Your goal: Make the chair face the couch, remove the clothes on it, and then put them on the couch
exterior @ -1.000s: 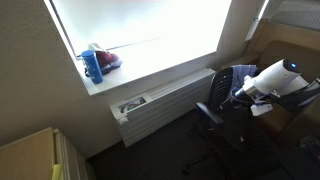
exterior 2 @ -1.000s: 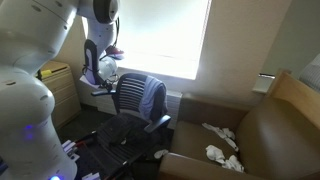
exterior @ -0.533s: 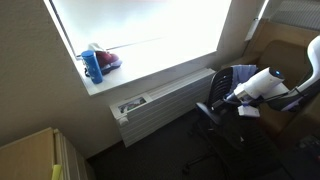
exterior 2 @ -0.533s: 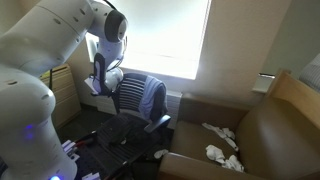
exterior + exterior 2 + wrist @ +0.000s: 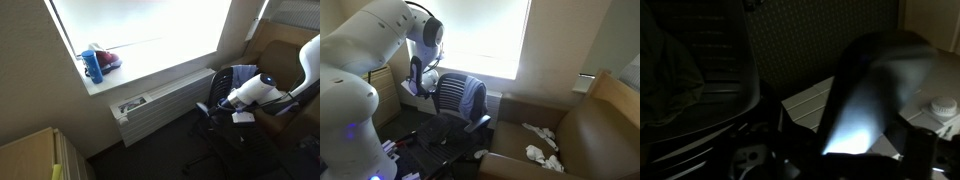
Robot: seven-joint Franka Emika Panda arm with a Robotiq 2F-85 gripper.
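A black office chair (image 5: 450,112) stands by the window, with blue clothes (image 5: 473,97) draped over its backrest; both also show in an exterior view, the chair (image 5: 222,108) and the clothes (image 5: 240,76). The brown couch (image 5: 582,128) lies to the side of it. My gripper (image 5: 421,88) is low beside the chair's backrest and armrest, apart from the clothes, and also shows in an exterior view (image 5: 230,103). In the dark wrist view the jaws (image 5: 830,155) look open, with a shiny black chair part (image 5: 868,85) between them and the mesh backrest (image 5: 710,50) at left.
White clothes (image 5: 540,143) lie on the couch seat. A white radiator (image 5: 165,100) runs under the window. A blue bottle and a red item (image 5: 97,64) sit on the sill. A wooden cabinet (image 5: 35,155) stands at the wall.
My arm has come down and closer to the chair's side. The chair and the blue clothes have not moved.
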